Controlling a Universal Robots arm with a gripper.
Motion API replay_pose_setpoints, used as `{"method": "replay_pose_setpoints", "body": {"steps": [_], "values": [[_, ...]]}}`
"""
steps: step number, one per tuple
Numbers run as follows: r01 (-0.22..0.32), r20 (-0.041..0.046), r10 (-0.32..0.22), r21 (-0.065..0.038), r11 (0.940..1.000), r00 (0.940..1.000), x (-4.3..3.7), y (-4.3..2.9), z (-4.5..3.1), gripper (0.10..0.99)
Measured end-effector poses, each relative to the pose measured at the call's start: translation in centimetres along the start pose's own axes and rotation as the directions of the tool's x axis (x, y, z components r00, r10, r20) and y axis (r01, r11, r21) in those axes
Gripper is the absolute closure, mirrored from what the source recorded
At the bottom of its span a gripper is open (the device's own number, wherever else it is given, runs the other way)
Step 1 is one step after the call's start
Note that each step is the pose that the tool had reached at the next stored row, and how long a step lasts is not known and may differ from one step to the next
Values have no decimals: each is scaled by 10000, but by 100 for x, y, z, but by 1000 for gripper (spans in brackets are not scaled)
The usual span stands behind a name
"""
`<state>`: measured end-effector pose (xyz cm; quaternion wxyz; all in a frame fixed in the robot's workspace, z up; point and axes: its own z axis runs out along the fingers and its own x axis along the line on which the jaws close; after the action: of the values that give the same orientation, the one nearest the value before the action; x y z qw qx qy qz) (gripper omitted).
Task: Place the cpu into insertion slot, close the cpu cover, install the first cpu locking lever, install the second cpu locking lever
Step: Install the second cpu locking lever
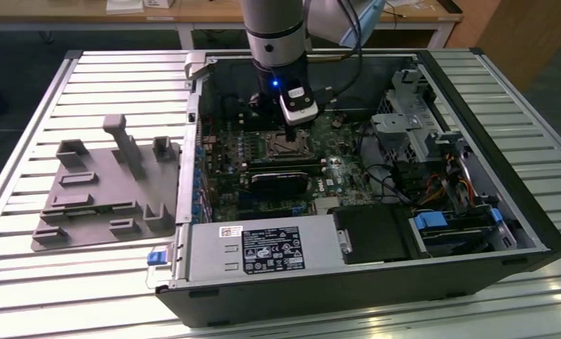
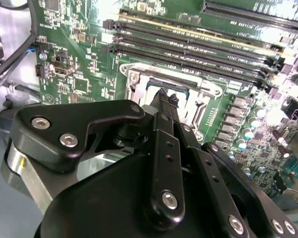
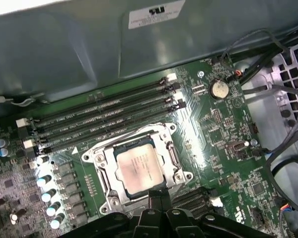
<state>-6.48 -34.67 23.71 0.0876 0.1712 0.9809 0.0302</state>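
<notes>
Fingers poised at the cpu seated in its insertion slot

A ribbed metal table stands before wooden desks and a wooden cabinet.

Grey fixture tray; memory slots

Silver-grey cpu, green motherboard, black gripper.
</notes>
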Motion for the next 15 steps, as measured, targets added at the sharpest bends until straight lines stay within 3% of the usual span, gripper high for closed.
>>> {"method": "replay_pose_setpoints", "body": {"steps": [15], "values": [[1,0,-1,0,10000,10000,-56,-170,26,984]]}}
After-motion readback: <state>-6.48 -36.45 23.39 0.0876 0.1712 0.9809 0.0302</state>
